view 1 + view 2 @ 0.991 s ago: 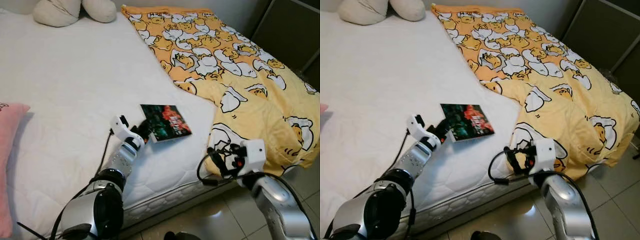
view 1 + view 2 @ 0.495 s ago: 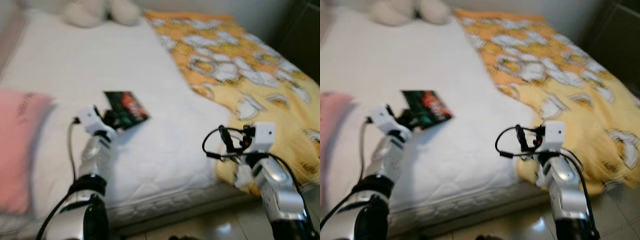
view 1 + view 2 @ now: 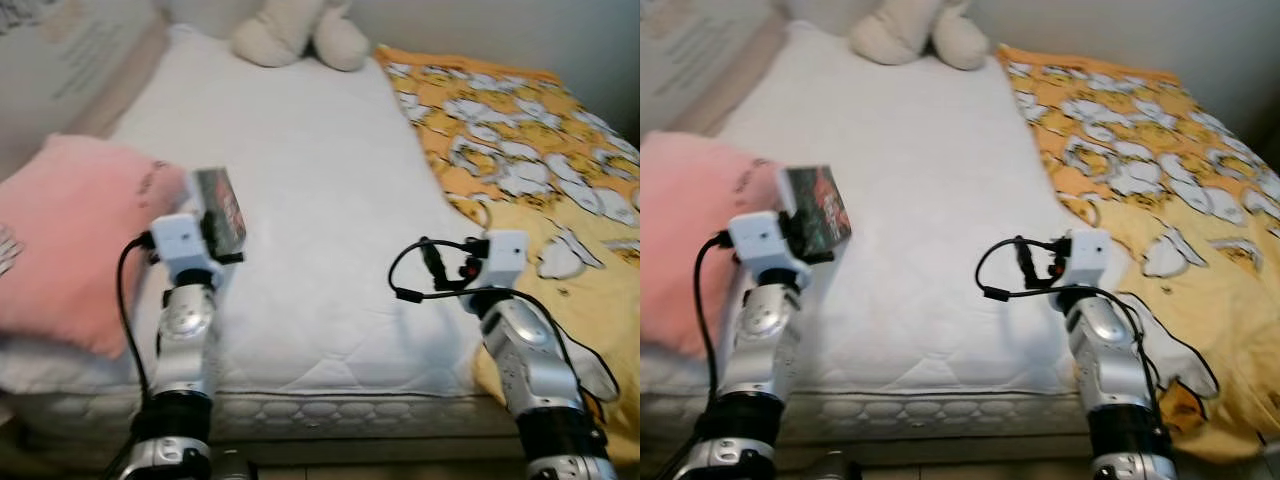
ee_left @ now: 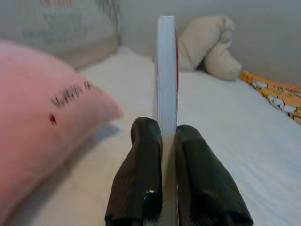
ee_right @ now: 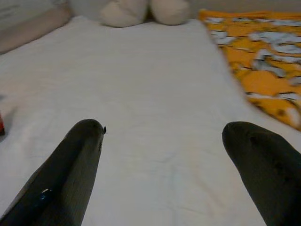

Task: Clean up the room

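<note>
A thin book [image 3: 219, 208] with a dark green and red cover is lifted off the white bed [image 3: 320, 200], standing on edge. My left gripper [image 4: 162, 141] is shut on its lower edge, both black fingers [image 4: 141, 169] pressed against the white page block [image 4: 166, 70]. The book hangs over the bed's left part, beside a pink pillow [image 3: 70, 230]. My right gripper [image 5: 164, 155] is open and holds nothing, hovering over the bed's near right part; its wrist [image 3: 495, 262] shows in the eye views.
A yellow duvet with white cartoon prints [image 3: 540, 160] covers the bed's right side and drapes over the edge. A cream plush toy [image 3: 295, 35] lies at the head of the bed. A beige pillow [image 3: 80, 60] sits at the far left.
The camera has swung left, bringing more of the pink pillow into view. My left gripper has lifted the book off the mattress and carried it left, turning it on edge.
</note>
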Robot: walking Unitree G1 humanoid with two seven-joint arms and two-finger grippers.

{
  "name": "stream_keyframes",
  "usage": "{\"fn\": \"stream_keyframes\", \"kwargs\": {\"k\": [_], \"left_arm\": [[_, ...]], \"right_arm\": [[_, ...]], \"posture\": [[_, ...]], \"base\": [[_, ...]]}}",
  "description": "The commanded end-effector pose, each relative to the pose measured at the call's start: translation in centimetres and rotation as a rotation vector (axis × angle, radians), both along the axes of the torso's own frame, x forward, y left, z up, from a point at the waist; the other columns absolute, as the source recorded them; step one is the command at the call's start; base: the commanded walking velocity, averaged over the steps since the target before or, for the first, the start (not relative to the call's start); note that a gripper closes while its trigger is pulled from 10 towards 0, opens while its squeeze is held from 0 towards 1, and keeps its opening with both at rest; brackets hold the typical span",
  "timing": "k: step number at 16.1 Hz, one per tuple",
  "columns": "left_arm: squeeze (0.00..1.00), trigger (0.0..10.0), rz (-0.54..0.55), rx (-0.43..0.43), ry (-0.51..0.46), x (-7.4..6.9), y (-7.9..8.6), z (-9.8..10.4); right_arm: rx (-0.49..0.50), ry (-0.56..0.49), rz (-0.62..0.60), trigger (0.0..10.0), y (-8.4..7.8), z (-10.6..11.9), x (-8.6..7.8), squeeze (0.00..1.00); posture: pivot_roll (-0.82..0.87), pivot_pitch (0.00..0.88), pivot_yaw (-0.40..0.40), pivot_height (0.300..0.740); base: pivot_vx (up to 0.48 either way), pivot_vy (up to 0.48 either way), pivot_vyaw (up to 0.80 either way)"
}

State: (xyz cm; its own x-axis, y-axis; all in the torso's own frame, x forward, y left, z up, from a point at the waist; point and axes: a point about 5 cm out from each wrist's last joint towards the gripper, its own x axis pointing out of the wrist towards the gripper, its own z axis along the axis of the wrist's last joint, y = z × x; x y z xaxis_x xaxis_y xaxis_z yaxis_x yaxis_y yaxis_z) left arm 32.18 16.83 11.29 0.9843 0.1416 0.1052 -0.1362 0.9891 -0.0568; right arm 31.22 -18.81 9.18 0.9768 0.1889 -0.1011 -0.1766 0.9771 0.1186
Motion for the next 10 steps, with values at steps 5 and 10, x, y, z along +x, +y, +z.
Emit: {"fn": "stream_keyframes", "kwargs": {"k": [5, 10], "left_arm": [[0.0, 0.0, -0.034, 0.083, -0.038, 0.0, -1.7, 1.7], [0.0, 0.0, 0.051, 0.183, -0.073, 0.7, -0.8, 3.0]], "right_arm": [[0.006, -0.014, 0.037, 10.0, 0.3, -0.1, 0.4, 0.42], [0.053, 0.013, 0.098, 10.0, 1.1, -0.5, 0.4, 0.43]], "posture": [[0.02, 0.0, -0.116, 0.74], [0.01, 0.0, -0.12, 0.74]], "base": [[0.0, 0.0, 0.56], [0.0, 0.0, 0.44]]}}
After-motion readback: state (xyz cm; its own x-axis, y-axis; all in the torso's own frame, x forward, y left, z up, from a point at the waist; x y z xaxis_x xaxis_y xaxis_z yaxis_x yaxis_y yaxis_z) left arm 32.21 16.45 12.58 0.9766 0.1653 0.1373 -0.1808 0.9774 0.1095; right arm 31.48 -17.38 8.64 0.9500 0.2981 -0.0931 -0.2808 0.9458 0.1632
